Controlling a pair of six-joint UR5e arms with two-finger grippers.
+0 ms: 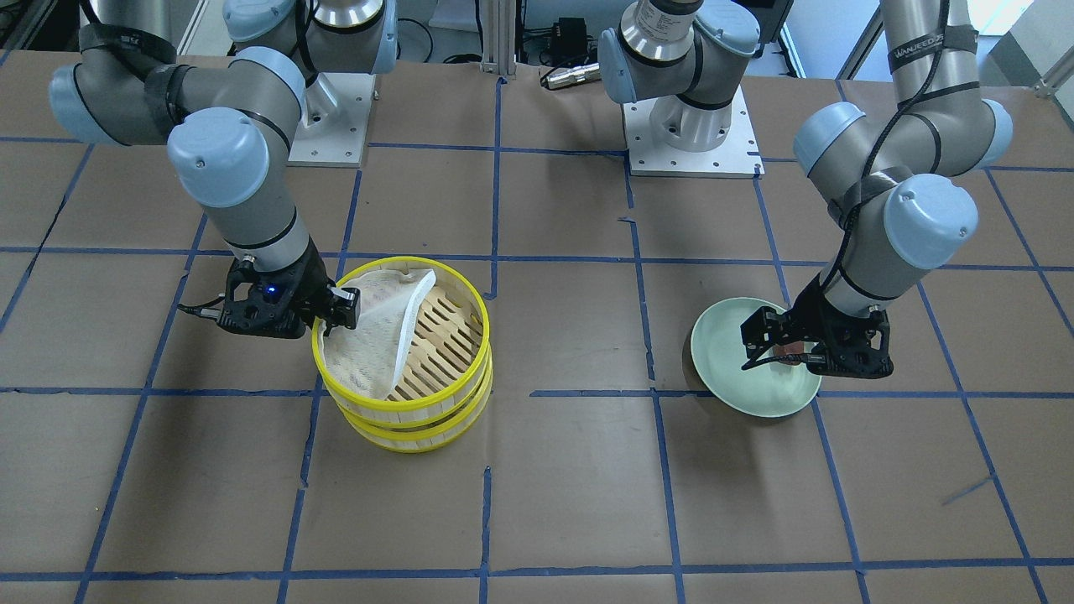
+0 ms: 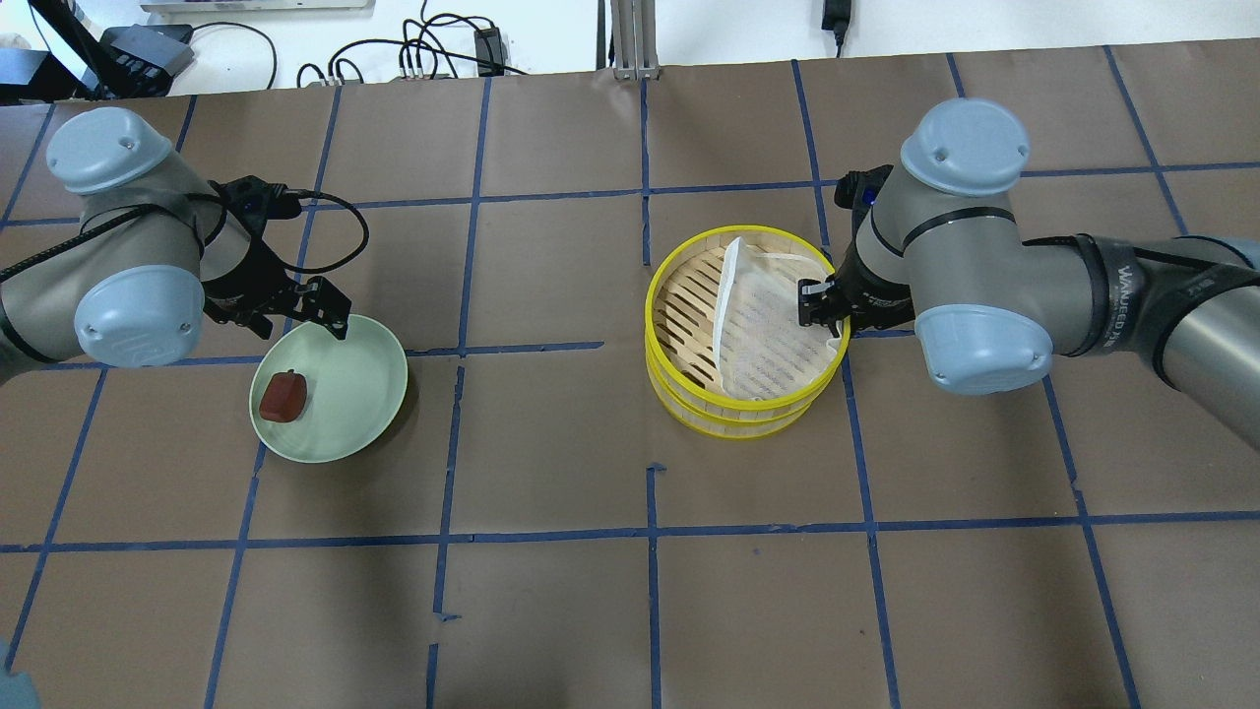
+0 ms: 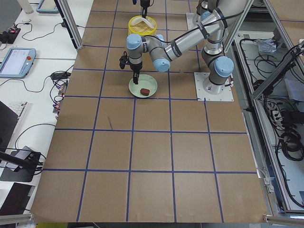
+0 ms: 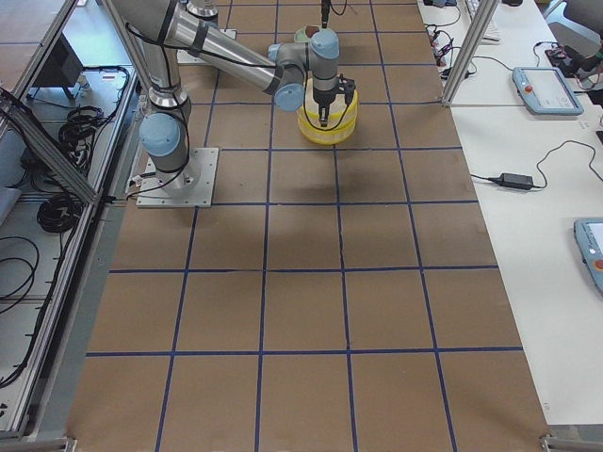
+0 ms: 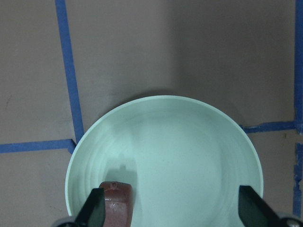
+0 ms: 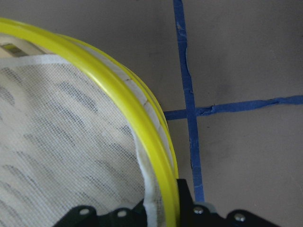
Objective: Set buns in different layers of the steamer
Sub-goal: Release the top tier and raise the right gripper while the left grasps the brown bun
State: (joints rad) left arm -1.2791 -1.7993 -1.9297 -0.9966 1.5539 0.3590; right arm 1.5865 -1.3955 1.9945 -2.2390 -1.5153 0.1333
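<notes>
The two steamer layers are stacked: the top tray sits on the lower tray. The top tray's white cloth liner is folded over, baring the slats. My right gripper is shut on the top tray's rim and liner edge; the right wrist view shows the yellow rim between its jaws. The dark reddish-brown bun lies on the pale green plate. My left gripper is open and empty, hovering over the plate, with the bun beside one finger. The white bun is hidden.
The brown paper table has a blue tape grid. The plate and the steamer stand about a grid square apart. The arm bases are at the robot's side of the table. Cables lie beyond the far edge.
</notes>
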